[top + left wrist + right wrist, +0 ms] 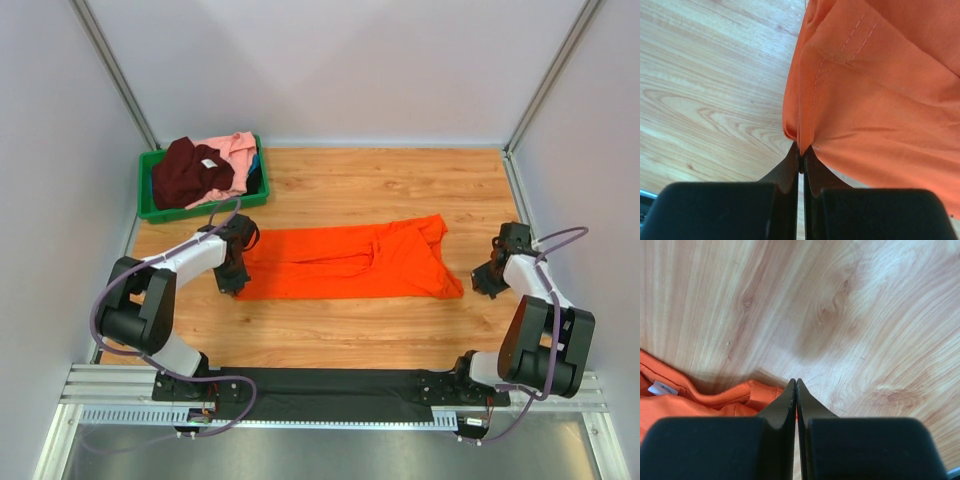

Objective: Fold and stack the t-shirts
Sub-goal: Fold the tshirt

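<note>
Top view, counter centre: bright orange short-sleeved cloth t-shirt (pixel 340 265) lies stretched lengthwise on the light wooden counter (pixel 380 180), hem end toward 9 o'clock, neck end toward 3 o'clock. Sides look tucked in, so I'd call it half folded at best. Left gripper (pixel 232 288) sits at the shirt's 9 o'clock edge, at the near corner. Right gripper (pixel 484 284) sits at 3 o'clock, just beside the neck end, and looks clear of the cloth. Green plastic bin (pixel 190 212) at 10 o'clock holds the dark maroon t-shirt (pixel 185 172) and the light pink t-shirt (pixel 238 150). Both are crumpled, neither folded yet.

Left wrist view: jaws clenched on a pinch of the orange hem corner, stitched seam running from the tips toward 12 o'clock. Cloth bunches at the pinch, so it's a real grip. My guess at why: a corner hold gives control for carrying that end over.

Right wrist view: jaws pressed together, tips over bare wood. Ribbed collar (pixel 760 390) and white neck label (pixel 662 388) sit at 8 to 9 o'clock, with the collar just beside the left finger. Nothing visibly caught between the tips, so this reads as closed and empty.

Judgement: right side has to reopen and take the collar end before both ends move together. A one-sided pull would skew the shirt.
</note>
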`<control>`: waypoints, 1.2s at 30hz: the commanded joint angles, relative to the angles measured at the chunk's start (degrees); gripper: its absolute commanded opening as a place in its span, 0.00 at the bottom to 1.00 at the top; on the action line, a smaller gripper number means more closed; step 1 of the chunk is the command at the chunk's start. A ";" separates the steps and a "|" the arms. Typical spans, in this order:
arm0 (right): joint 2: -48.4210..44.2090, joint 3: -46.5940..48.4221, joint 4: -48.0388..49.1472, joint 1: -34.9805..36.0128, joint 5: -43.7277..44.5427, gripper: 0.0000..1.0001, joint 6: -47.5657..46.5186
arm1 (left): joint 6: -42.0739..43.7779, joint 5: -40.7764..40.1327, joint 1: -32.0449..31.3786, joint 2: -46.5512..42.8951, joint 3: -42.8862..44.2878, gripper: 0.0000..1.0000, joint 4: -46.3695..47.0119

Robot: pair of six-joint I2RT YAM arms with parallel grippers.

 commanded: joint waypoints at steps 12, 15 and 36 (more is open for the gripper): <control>-2.41 2.72 2.98 0.22 -16.20 0.11 -12.25 | 0.05 -0.97 -0.16 -0.94 1.76 0.34 -4.37; -2.24 6.85 0.61 2.68 -18.06 0.23 -16.54 | 0.22 -0.70 -0.16 -3.66 3.96 0.42 -5.87; 29.65 36.21 4.22 12.00 -34.67 0.33 -28.95 | 10.86 37.88 -16.06 12.48 31.54 0.50 21.90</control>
